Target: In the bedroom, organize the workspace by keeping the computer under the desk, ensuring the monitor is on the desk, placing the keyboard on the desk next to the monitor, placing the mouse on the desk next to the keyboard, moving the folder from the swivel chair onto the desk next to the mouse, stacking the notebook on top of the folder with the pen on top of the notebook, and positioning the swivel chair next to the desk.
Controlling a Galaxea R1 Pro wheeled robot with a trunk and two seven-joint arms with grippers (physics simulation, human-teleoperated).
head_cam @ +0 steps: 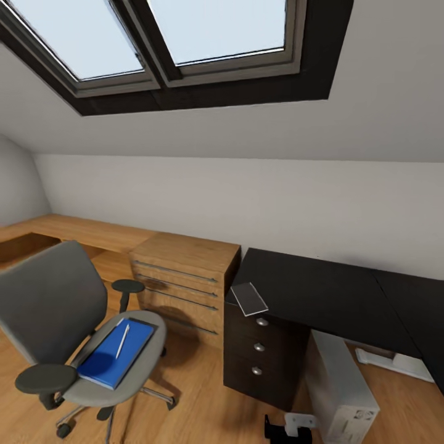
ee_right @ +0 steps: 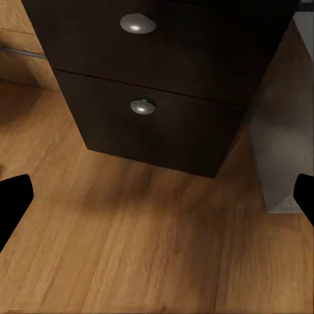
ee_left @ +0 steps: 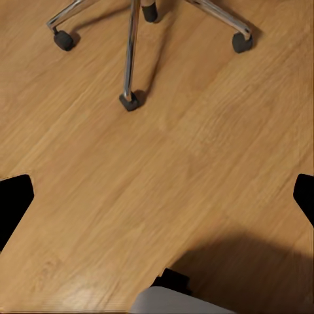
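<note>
- Nearest, both tools hang over the light wood floor (ee_left: pixel 196 163): the left tool (ee_left: pixel 157 196) above the chair's chrome base, the right tool (ee_right: pixel 157 196) facing the black three-drawer pedestal (ee_right: pixel 163 72). Each has its tips spread wide, gripping nothing.
- The light-grey box-shaped computer tower (head_cam: pixel 342 388) stands under the bench.
- The flat bright-blue folder (head_cam: pixel 108 357), with the thin white pen (head_cam: pixel 122 340) on it, lies on the grey upholstered swivel chair (head_cam: pixel 52 302).
- The small dark-grey notebook (head_cam: pixel 249 298) rests on the black L-shaped bench (head_cam: pixel 327 290), at its corner.
- Judgement: the approach is in hand; next, reach for the pen and folder.

Matt black desk (head_cam: pixel 320 290), cloth swivel chair (head_cam: pixel 52 302) w/ chrome base, wood floor (ee_left: pixel 196 170).
</note>
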